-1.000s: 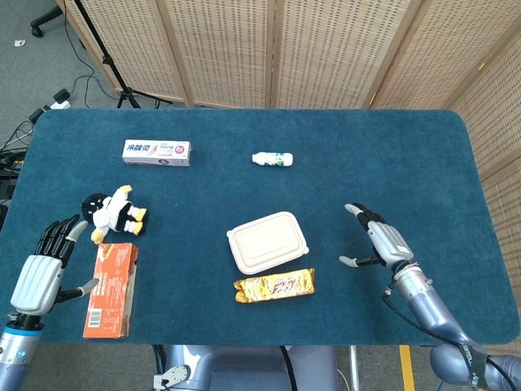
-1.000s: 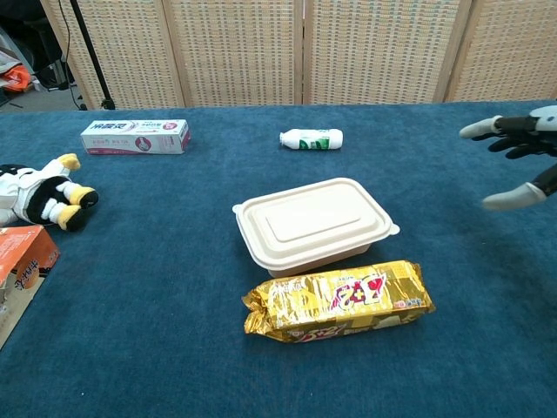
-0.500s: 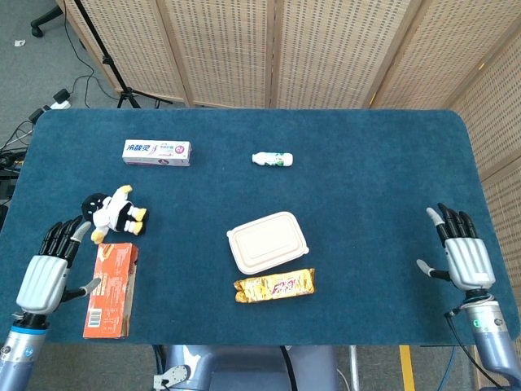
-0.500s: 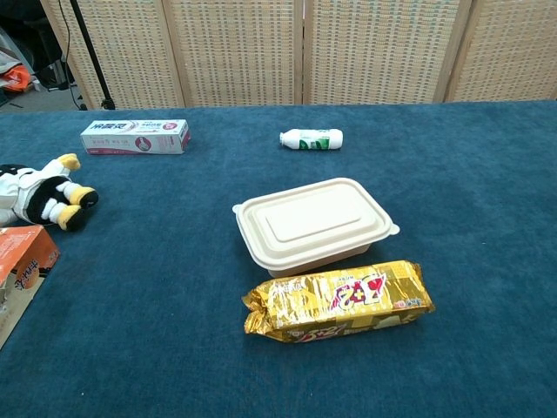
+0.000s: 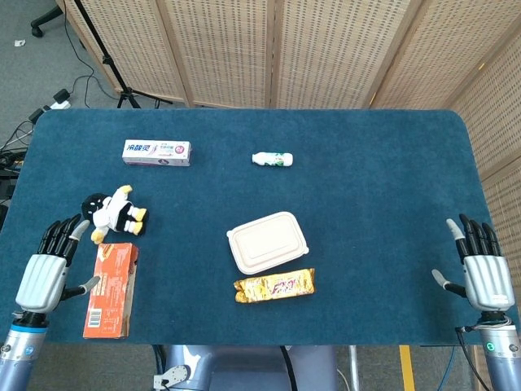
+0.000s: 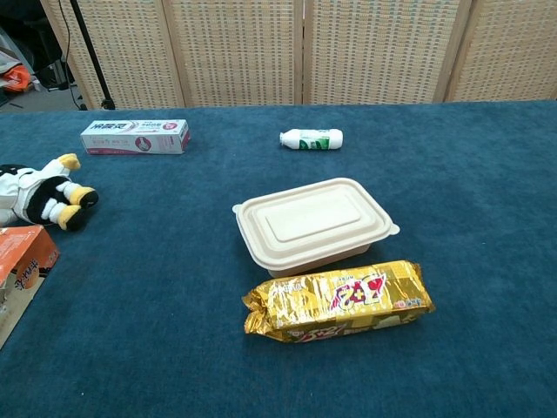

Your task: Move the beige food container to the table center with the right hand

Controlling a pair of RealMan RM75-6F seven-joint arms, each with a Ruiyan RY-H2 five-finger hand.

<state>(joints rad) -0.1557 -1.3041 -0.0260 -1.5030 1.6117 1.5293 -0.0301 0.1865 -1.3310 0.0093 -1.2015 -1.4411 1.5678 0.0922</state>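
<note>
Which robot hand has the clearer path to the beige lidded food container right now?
Right robot hand: open, bare cloth between it and the beige lidded food container. Left robot hand has the orange box in its way.

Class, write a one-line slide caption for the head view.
Beige food container sits closed mid-table beside a gold snack pack, both hands open at the near corners: left hand, right hand.

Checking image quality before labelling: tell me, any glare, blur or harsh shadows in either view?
Head view: even light, sharp, soft shadows only. Chest view: sharp too, with glare on the gold snack packet; the beige food container shows no glare.
</note>
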